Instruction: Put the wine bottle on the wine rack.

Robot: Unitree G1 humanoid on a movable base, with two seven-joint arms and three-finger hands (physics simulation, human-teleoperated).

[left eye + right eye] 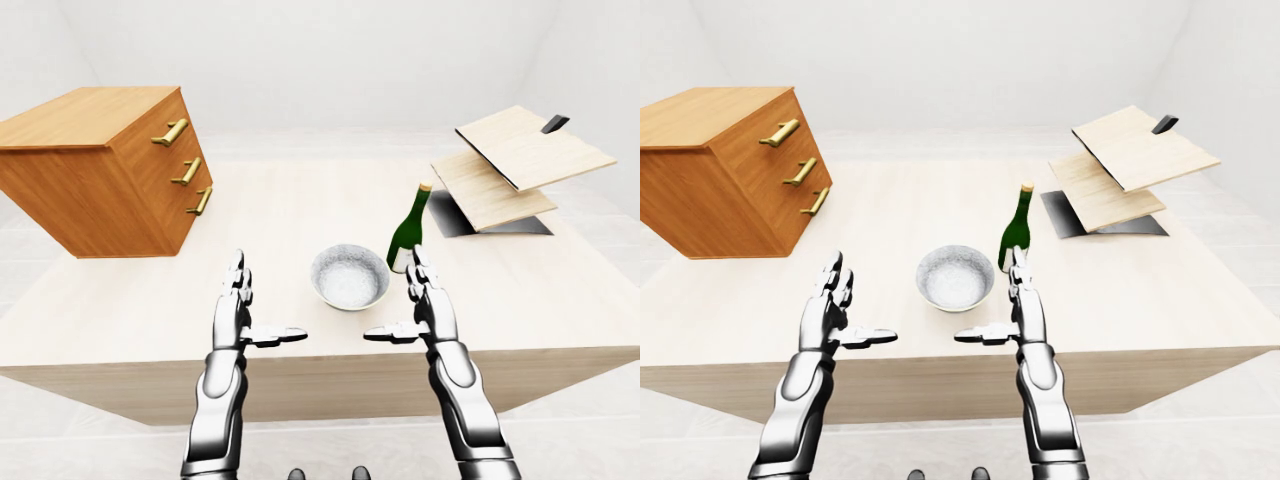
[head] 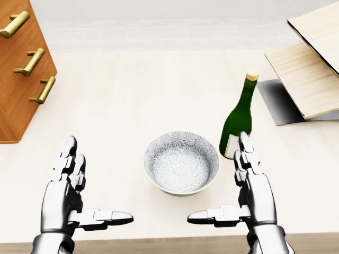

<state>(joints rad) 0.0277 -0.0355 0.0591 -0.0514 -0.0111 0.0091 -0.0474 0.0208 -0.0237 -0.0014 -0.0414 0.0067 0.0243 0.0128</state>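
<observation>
Nothing of the task is done yet. The wine bottle (image 2: 239, 119) stands upright on the surface (image 2: 148, 90), just beyond the right hand (image 2: 249, 190), whose fingers are spread apart and hold nothing. The wine rack (image 1: 515, 165) is seen far right. The left hand (image 2: 71, 193) is likewise spread and empty.

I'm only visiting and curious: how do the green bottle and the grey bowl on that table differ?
The wine bottle is tall, narrow, dark green and glossy, and stands upright; the bowl is low, wide, and pale grey with a speckled pattern. The bottle is closed at its tan top, while the bowl is open and looks empty. The bottle stands right beside the right hand; the bowl sits between both hands. Both rest on the same light wooden table.
</observation>
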